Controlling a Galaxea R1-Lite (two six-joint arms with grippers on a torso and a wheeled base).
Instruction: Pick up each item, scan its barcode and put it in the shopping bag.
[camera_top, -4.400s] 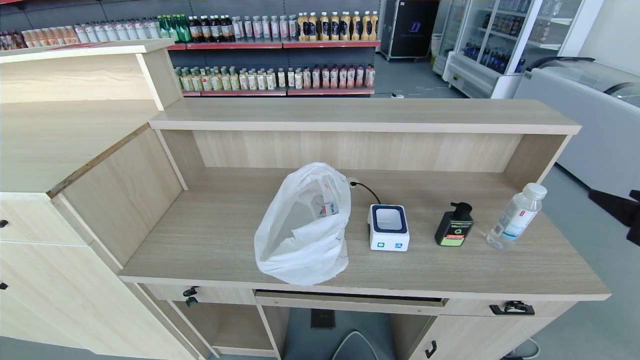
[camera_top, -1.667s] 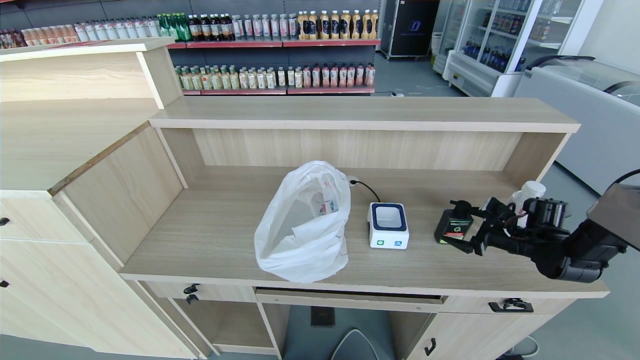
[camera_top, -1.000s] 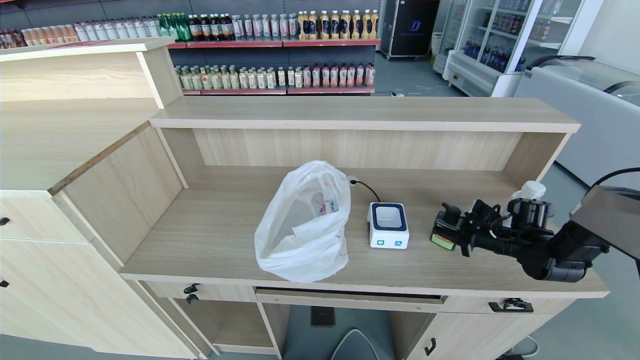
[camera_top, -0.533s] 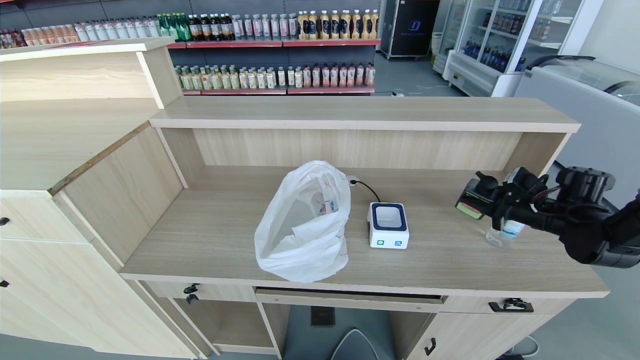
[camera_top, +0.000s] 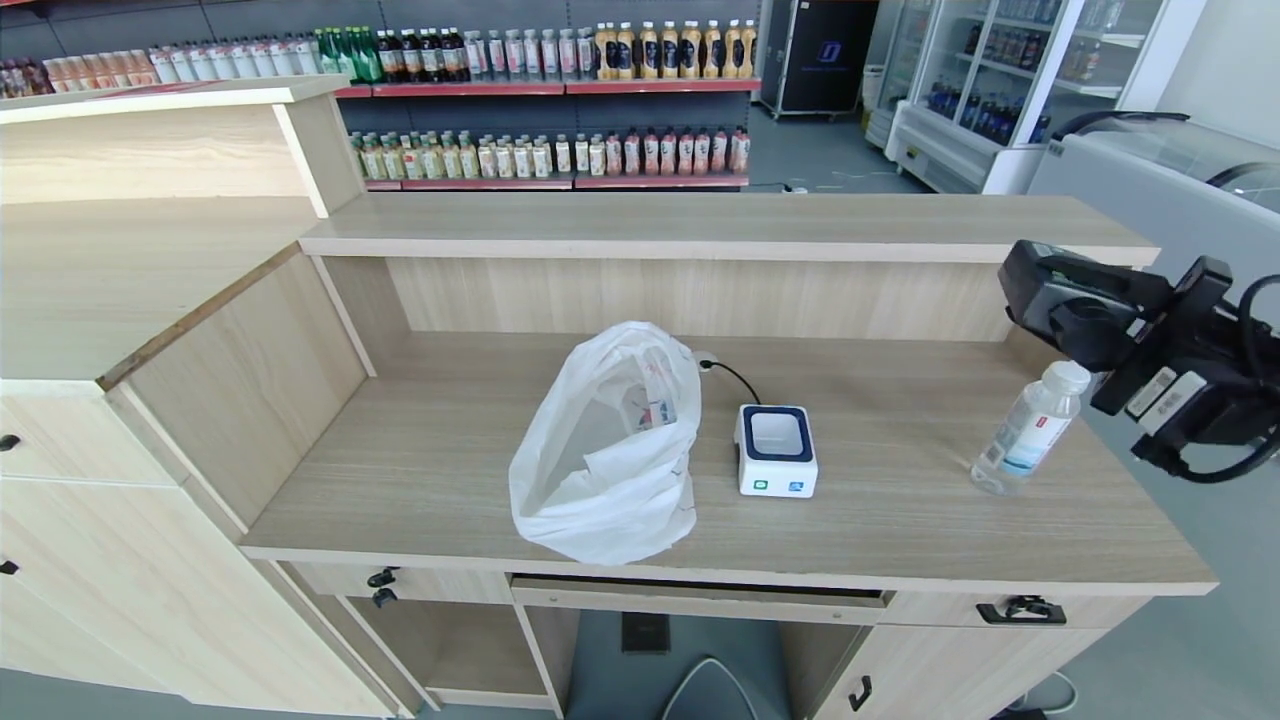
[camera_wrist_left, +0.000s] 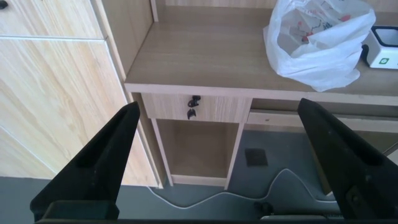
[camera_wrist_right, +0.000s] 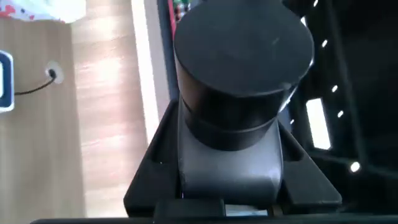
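The black pump bottle (camera_top: 1045, 282), tilted, is clamped in the right gripper (camera_top: 1088, 325) above the desk (camera_top: 900, 510). The left gripper (camera_wrist_left: 217, 107) is spread wide.

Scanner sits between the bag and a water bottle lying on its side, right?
No: the water bottle stands upright, as the head view shows. The scanner does sit between it and the bag.

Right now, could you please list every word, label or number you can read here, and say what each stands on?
No text reads clearly.
water bottle: red and blue label, print too small.
shopping bag: red print, blurred.
black bottle in the right gripper: no print shows.
scanner: two small icons, unreadable.
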